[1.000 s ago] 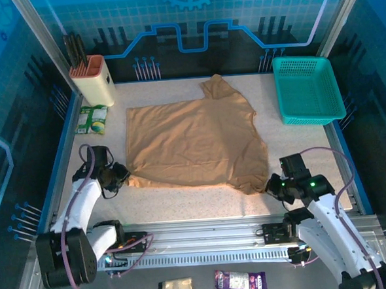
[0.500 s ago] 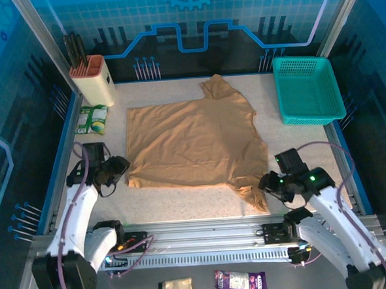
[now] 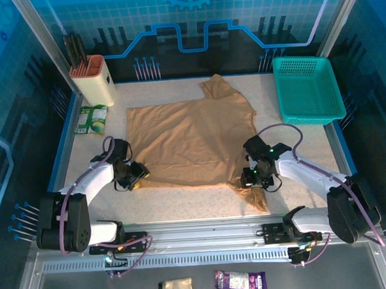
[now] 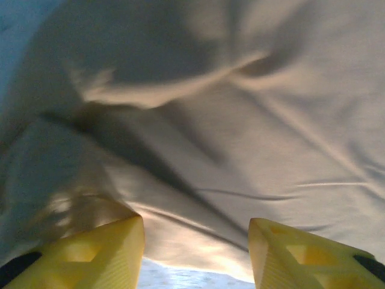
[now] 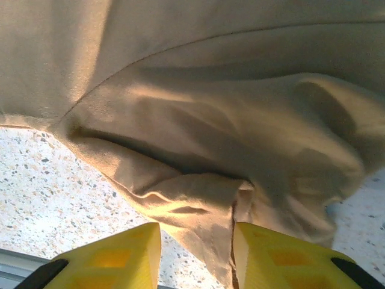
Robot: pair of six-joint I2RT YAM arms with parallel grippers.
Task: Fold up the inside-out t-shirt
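Teal plastic mesh basket (image 3: 307, 88) sits at the far-right corner of the speckled white tabletop (image 3: 183, 201). I see its lattice floor in full. It stands well apart from the shirt.

White knife holder w/ orange top (image 3: 93, 80) stands upright at far left. Dark handles (image 3: 74, 48) stick up out of its top. Green-and-white packet (image 3: 92, 119) lies flat just beside the holder's near side.

Task item: tan short-sleeved inside-out t-shirt (image 3: 193, 141) lies spread at table ctr. One sleeve points to the far edge. The near-right corner is bunched and trails toward the near edge.

Left gripper (image 3: 140, 174) is low at the shirt's near-left corner. On left wrist cam its yellow fingers (image 4: 90, 253) stand wide apart, not closed. Creased fabric lies just beyond them, w/ a strip of tabletop showing in the gap. I can't confirm contact w/ the cloth.

Right gripper (image 3: 251, 178) is at the near-right corner, on the bunched part. On right wrist cam its yellow fingers (image 5: 283, 256) are parted. A fold of hem hangs into the gap, against one finger. Not clamped, as far as I can see.

On the near ledge below the arm bases lie a small pale packet (image 3: 175, 287) and a purple pouch (image 3: 241, 284), side by side, not touching.
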